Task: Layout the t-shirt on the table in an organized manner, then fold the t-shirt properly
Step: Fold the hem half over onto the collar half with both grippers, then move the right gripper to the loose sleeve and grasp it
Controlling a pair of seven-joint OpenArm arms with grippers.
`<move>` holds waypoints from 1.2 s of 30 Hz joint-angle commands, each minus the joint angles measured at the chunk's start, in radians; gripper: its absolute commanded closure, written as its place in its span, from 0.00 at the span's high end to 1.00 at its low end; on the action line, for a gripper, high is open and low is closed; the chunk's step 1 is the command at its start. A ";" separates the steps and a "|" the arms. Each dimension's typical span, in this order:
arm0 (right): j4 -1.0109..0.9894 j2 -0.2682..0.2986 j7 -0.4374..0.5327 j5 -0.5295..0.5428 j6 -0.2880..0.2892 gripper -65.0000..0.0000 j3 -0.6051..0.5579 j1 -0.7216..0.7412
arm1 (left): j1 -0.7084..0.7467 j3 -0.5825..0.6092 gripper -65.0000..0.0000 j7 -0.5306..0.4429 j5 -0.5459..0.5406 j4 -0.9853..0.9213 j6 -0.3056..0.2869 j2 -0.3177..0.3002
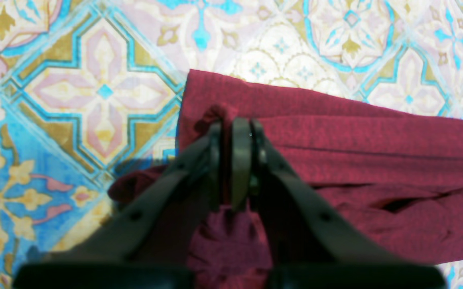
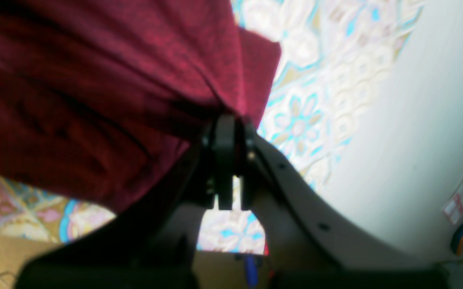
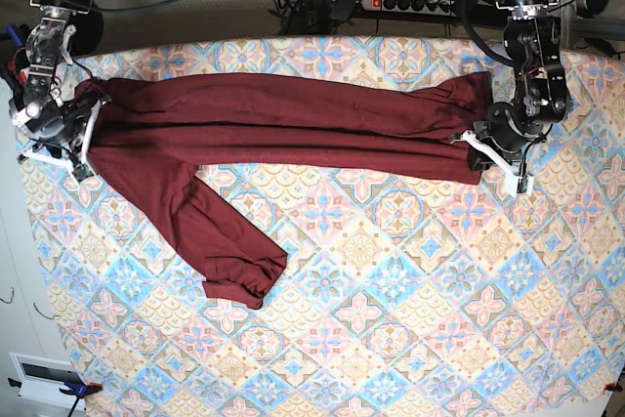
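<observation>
My left gripper [image 1: 235, 132] is clamped on a bunched tuft of the t-shirt [image 3: 283, 119], the jaws pressed together with maroon knit puckering out above and below them, at the garment's end near the table's [image 3: 391, 339] right edge as the base view shows it. My right gripper [image 2: 231, 128] is likewise closed on a pinch of the same fabric at the opposite end, near the left edge, where the cloth fans away from the jaws in taut folds. Between the two grips the shirt stretches as a long, narrow band across the far part of the table, doubled over itself in lengthwise creases, while one sleeve [image 3: 229, 246] trails diagonally toward the table's middle and ends in a crumpled cuff. I judge the layout step to be under way and no proper fold made. The risks from here lie in the grips themselves: each holds only a small gather, so a hard outward pull could let the knit slip free, or stretch the band tighter without opening the body flat. Uneven motion between my arms would skew the shirt, and the loose sleeve could drag along the patterned cloth and bunch under the body.
</observation>
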 commanded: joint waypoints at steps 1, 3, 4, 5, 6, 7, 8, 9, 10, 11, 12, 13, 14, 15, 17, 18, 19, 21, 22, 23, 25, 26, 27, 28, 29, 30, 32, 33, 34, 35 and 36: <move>0.013 0.024 -0.020 -0.014 -0.008 0.02 0.008 0.011 | -0.010 -0.008 0.00 -0.012 0.004 0.016 0.004 -0.015; 0.013 0.026 -0.049 -0.014 -0.008 0.09 0.008 0.011 | -0.010 -0.008 0.01 0.005 0.004 0.015 0.004 -0.015; 0.014 0.026 -0.055 -0.014 -0.008 0.13 0.008 0.011 | -0.010 -0.008 0.05 0.034 0.004 0.015 0.004 -0.015; 0.016 0.026 -0.055 -0.016 -0.008 0.20 0.008 0.011 | -0.011 -0.008 0.12 0.075 0.002 0.019 0.004 -0.025; 0.019 0.026 -0.055 -0.016 -0.008 0.25 0.010 0.011 | -0.013 -0.006 0.19 0.111 -0.001 0.019 0.004 -0.032; 0.024 0.026 -0.055 -0.016 -0.008 0.30 0.011 0.011 | -0.023 -0.005 0.26 0.143 -0.002 0.019 0.004 -0.034; 0.031 0.026 -0.053 -0.016 -0.008 0.34 0.016 0.015 | -0.045 -0.005 0.35 0.180 -0.002 0.019 0.004 -0.035; 0.039 0.026 -0.053 -0.016 -0.008 0.37 0.018 0.018 | -0.060 -0.008 0.44 0.210 -0.004 0.018 0.004 -0.035; 0.051 0.026 -0.052 -0.016 -0.008 0.38 0.018 0.019 | -0.071 -0.008 0.53 0.233 -0.005 0.018 0.004 -0.037; 0.063 0.026 -0.052 -0.016 -0.008 0.37 0.019 0.019 | -0.076 -0.009 0.60 0.243 -0.007 0.019 0.004 -0.037; 0.082 0.026 -0.052 -0.016 -0.008 0.37 0.019 0.019 | -0.077 -0.009 0.67 0.243 -0.007 0.026 0.004 -0.037; 0.102 0.026 -0.052 -0.016 -0.008 0.36 0.019 0.019 | -0.080 -0.011 0.72 0.241 -0.007 0.038 0.004 -0.038; 0.117 0.026 -0.052 -0.014 -0.008 0.36 0.019 0.019 | -0.080 -0.018 0.74 0.241 -0.008 0.047 0.004 -0.038; 0.126 0.024 -0.052 -0.014 -0.008 0.36 0.019 0.019 | -0.080 -0.042 0.74 0.241 -0.012 0.056 0.004 -0.035; 0.136 0.023 -0.050 -0.014 -0.008 0.36 0.018 0.022 | -0.083 -0.100 0.74 0.241 -0.045 0.059 0.004 -0.015; 0.139 0.020 -0.050 -0.013 -0.008 0.36 0.010 0.044 | -0.088 -0.138 0.74 0.241 -0.071 0.059 0.004 -0.002; 0.137 0.018 -0.050 -0.011 -0.008 0.36 0.005 0.077 | -0.099 -0.172 0.74 0.241 -0.093 0.059 0.004 0.008; 0.125 0.018 -0.050 -0.011 -0.008 0.36 -0.029 0.154 | -0.119 -0.232 0.74 0.243 -0.133 0.056 0.004 0.015; 0.119 0.018 -0.050 -0.011 -0.008 0.36 -0.056 0.183 | -0.123 -0.250 0.74 0.243 -0.148 0.056 0.004 0.017; 0.108 0.018 -0.050 -0.011 -0.008 0.36 -0.085 0.214 | -0.125 -0.262 0.74 0.243 -0.165 0.056 0.004 0.017; 0.080 0.017 -0.050 -0.013 -0.008 0.36 -0.145 0.280 | -0.135 -0.279 0.74 0.243 -0.203 0.056 0.005 0.028; 0.057 0.011 -0.050 -0.013 -0.008 0.36 -0.171 0.318 | -0.145 -0.292 0.74 0.243 -0.222 0.056 0.007 0.037; 0.025 -0.005 -0.050 -0.013 -0.008 0.36 -0.190 0.357 | -0.152 -0.305 0.74 0.243 -0.236 0.056 0.007 0.047; -0.010 -0.022 -0.050 -0.013 -0.008 0.36 -0.203 0.397 | -0.158 -0.310 0.74 0.243 -0.245 0.056 0.007 0.055; -0.041 -0.037 -0.050 -0.013 -0.008 0.36 -0.214 0.429 | -0.160 -0.313 0.74 0.243 -0.251 0.056 0.007 0.058; -0.079 -0.054 -0.050 -0.013 -0.008 0.36 -0.223 0.461 | -0.160 -0.313 0.74 0.243 -0.252 0.056 0.007 0.060; -0.158 -0.086 -0.047 -0.014 -0.008 0.36 -0.228 0.509 | -0.165 -0.313 0.74 0.241 -0.252 0.056 0.007 0.075; -0.199 -0.097 -0.035 -0.014 -0.008 0.36 -0.230 0.529 | -0.174 -0.313 0.74 0.241 -0.252 0.058 0.007 0.086; -0.231 -0.103 -0.017 -0.014 -0.008 0.36 -0.230 0.544 | -0.178 -0.313 0.74 0.241 -0.252 0.058 0.007 0.090; -0.270 -0.103 0.006 -0.014 -0.008 0.36 -0.231 0.556 | -0.181 -0.313 0.74 0.243 -0.252 0.058 0.007 0.092; -0.317 -0.103 0.031 -0.014 -0.008 0.36 -0.233 0.568 | -0.185 -0.313 0.74 0.244 -0.252 0.058 0.007 0.095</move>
